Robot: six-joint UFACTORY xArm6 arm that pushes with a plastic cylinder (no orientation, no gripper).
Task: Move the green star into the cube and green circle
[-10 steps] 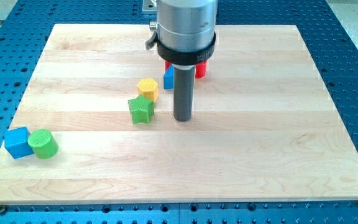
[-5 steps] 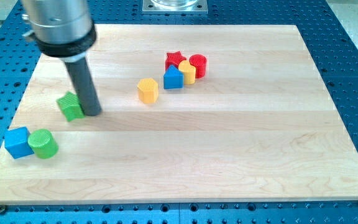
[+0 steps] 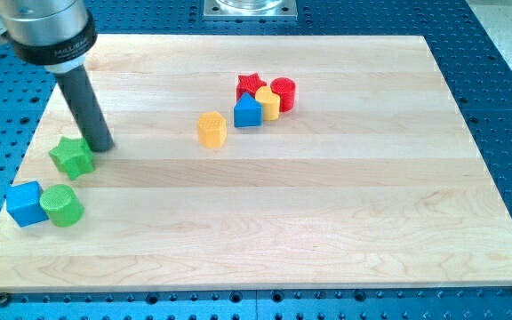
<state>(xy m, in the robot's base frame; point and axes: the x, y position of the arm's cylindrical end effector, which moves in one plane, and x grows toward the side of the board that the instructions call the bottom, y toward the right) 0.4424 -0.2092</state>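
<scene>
- The green star [image 3: 71, 157] is lying near the board's left edge, just above the green circle [image 3: 61, 205] and blue cube [image 3: 24, 204], close but apart
- My tip [image 3: 100, 147] is pressing at its upper right, so a shove is aiming it down-left at that pair
- I am carrying no claw, just this rod
- The other blocks are sitting well apart

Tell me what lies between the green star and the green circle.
Nothing: the camera view shows only bare board between the green star and the green circle.
</scene>
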